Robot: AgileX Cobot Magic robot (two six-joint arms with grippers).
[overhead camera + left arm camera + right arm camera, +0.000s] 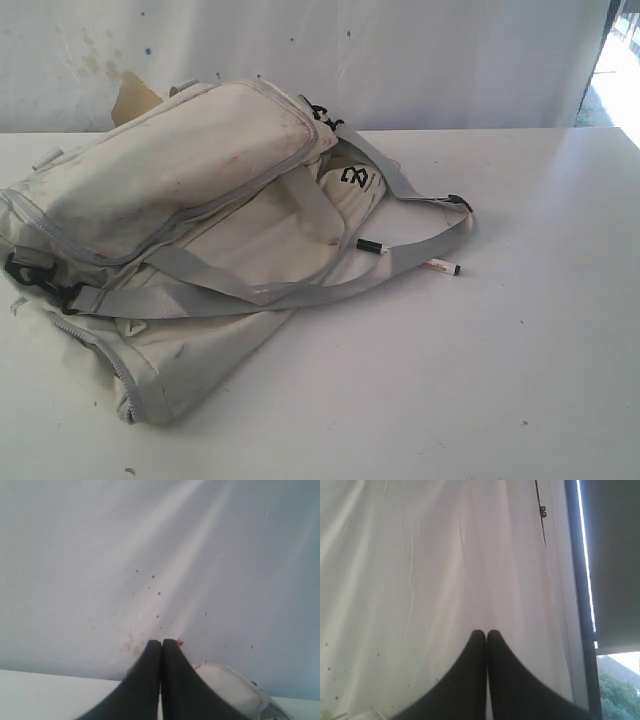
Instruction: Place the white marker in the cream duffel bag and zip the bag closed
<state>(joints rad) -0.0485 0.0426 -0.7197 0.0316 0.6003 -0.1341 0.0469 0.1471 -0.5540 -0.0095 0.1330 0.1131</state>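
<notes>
White marker (440,265) on the surface (480,390), just outside the cream duffel bag (180,170); both grippers closed and empty.
The marker lies flat to the right of the bag. A light grey strap (425,243) crosses over its middle, so only the black cap end and the far end of the printed barrel show. The bag lies slumped on its side at the left of the surface, with a black buckle (30,275) at its left end and a black logo (355,178) near the marker. Left gripper (161,643) has its jaws pressed together, holds nothing and faces the speckled white backdrop (150,555), with a corner of the bag below it. Right gripper (486,633) also has its jaws together, holds nothing and faces the white curtain (445,555). Neither gripper appears in the exterior view.
</notes>
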